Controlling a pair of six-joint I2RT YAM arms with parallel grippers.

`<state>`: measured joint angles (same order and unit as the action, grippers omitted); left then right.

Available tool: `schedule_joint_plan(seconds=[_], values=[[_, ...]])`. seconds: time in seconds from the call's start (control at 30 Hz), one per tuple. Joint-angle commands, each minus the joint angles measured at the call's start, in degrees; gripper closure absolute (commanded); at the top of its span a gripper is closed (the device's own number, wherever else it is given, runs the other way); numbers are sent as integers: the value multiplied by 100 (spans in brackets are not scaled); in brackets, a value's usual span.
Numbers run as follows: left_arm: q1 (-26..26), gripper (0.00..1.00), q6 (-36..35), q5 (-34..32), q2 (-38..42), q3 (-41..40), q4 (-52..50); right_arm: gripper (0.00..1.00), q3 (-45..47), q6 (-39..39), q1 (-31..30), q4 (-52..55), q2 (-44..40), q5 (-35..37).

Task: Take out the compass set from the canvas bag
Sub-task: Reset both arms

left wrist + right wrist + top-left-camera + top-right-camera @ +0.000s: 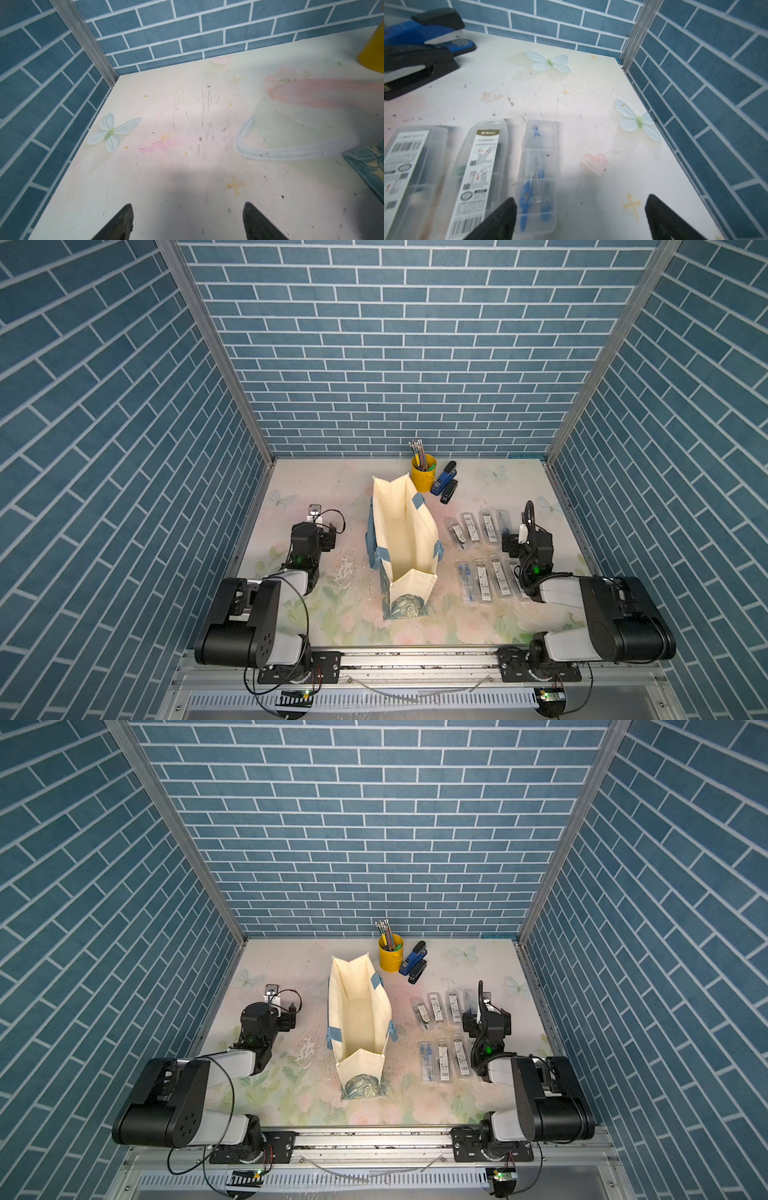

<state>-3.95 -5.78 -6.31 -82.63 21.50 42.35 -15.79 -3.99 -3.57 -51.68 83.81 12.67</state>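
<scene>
The canvas bag [415, 526] stood upright at the centre of the tabletop [316, 485] with its mouth open, giving access from above. No case showed inside it. The compass sets [484, 580], in clear cases, lay in two rows to its right, probably to keep each one separate. The right hand [580, 199] hung wide and empty just beside the end case [536, 172]. The left hand [188, 207], also wide, held nothing. The floral print was scuffed. Blue brick-pattern walls [395, 344] enclosed three sides.
</scene>
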Motion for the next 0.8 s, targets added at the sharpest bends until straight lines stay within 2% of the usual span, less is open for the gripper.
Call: schedule_joint_plan(seconds=[0.0,0.07,0.13,0.27,0.43,0.77], values=[[92,13,48,163,-335,-82,848,2,61,393,197,-1124,329,-535],[106,10,129,-21,-519,-110,1089,2,52,407,220,-1274,492,-561],[304,6,395,-36,-508,-111,1107,2,-109,485,326,-915,458,-739],[314,1,408,-63,-495,-101,1034,1,-518,583,571,-64,430,-1291],[311,0,408,-75,-504,-90,1008,1,-733,706,743,299,473,-1604],[315,0,422,-57,-508,-74,994,1,-728,652,707,301,466,-1491]])
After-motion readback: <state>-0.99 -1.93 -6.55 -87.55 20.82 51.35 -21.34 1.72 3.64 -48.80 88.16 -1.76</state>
